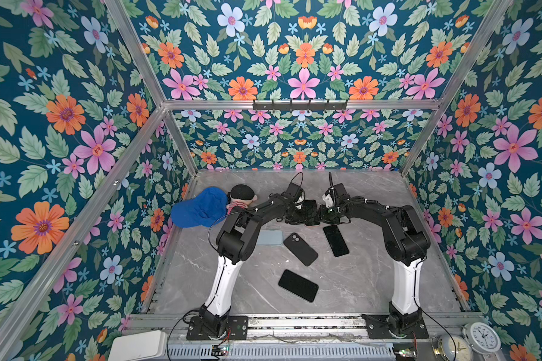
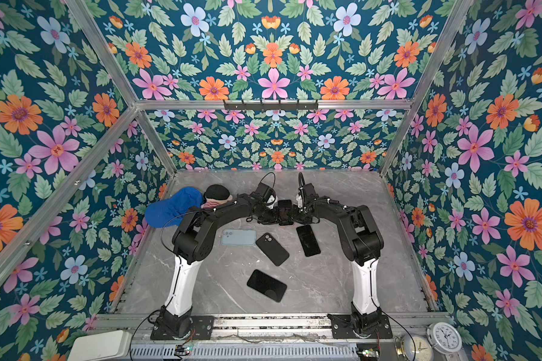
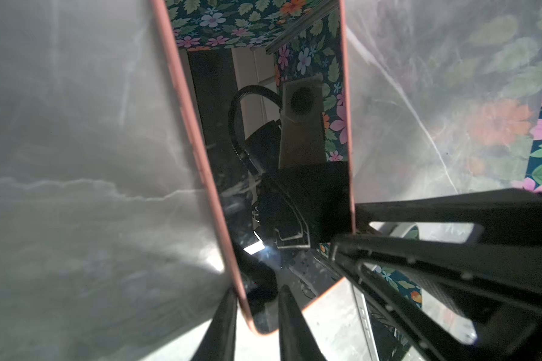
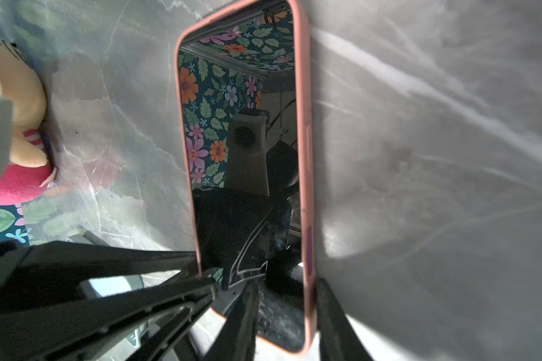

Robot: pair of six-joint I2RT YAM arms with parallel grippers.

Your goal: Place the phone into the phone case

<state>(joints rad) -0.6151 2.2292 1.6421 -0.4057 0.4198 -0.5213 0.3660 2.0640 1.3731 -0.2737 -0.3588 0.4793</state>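
A phone (image 4: 241, 156) with a dark, mirror-like screen sits inside the rim of a pink phone case (image 4: 304, 131). In both top views it shows as a dark slab (image 1: 310, 212) at the middle back of the table, between the two wrists. My left gripper (image 3: 257, 312) is part open around the long edge near one bottom corner, with one finger (image 3: 222, 322) outside the pink rim (image 3: 197, 150) and the other on the screen. My right gripper (image 4: 287, 318) stands part open astride the opposite long edge the same way. In a top view the two meet from either side, left gripper (image 1: 298, 210) and right gripper (image 1: 322, 212).
On the marble table (image 1: 373, 281) lie a black phone back with a camera (image 1: 300, 249), two black screen-up phones (image 1: 335, 240) (image 1: 298, 285) and a pale blue phone (image 1: 271, 237) half under the left arm. A blue cap (image 1: 197, 208) and a plush doll (image 1: 242, 195) sit at the back left.
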